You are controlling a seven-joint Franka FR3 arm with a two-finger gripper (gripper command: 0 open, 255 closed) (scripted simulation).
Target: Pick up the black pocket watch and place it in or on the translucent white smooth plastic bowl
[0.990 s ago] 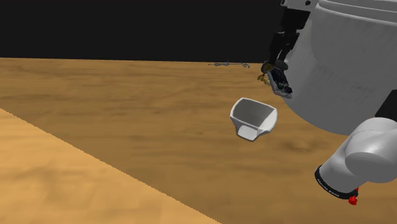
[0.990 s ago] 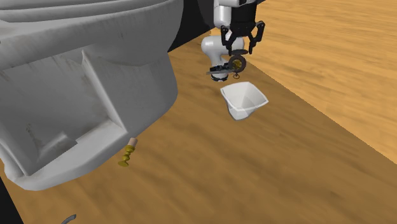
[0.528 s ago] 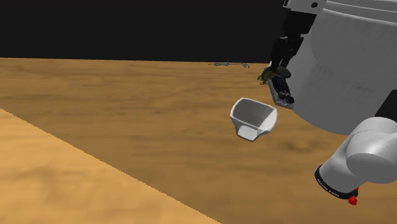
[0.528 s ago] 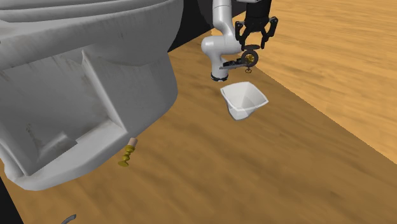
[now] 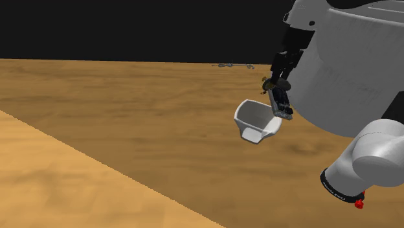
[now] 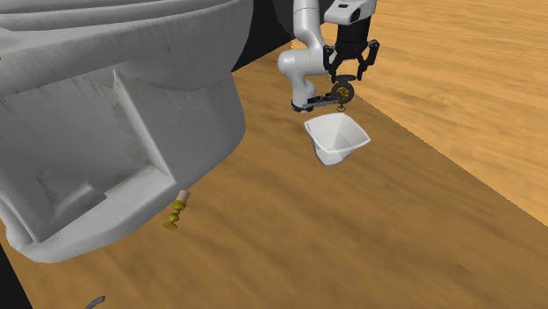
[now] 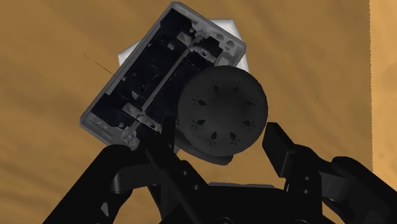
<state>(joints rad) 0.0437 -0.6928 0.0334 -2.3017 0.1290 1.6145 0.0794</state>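
Second exterior view, upper middle: one gripper [image 6: 349, 79] is clasping one black watch [image 6: 344, 89], with the arm pointing down over one white bowl [image 6: 336, 139].

A brown wood-grain surface [image 5: 129, 116] spreads across the shoulder view, a paler wooden band [image 5: 52, 188] across its lower left, a flat black area [image 5: 129, 26] along the top.

- arm [image 6: 303, 53]: white with dark joints, bent at the elbow, comes down from the top edge of the second exterior view.
- gripper [image 6: 344, 83]: black, hangs at the arm's end and points down at the surface.
- fingers [image 7: 283, 149]: two, spread a little, clasping the watch [image 7: 219, 111] between them.
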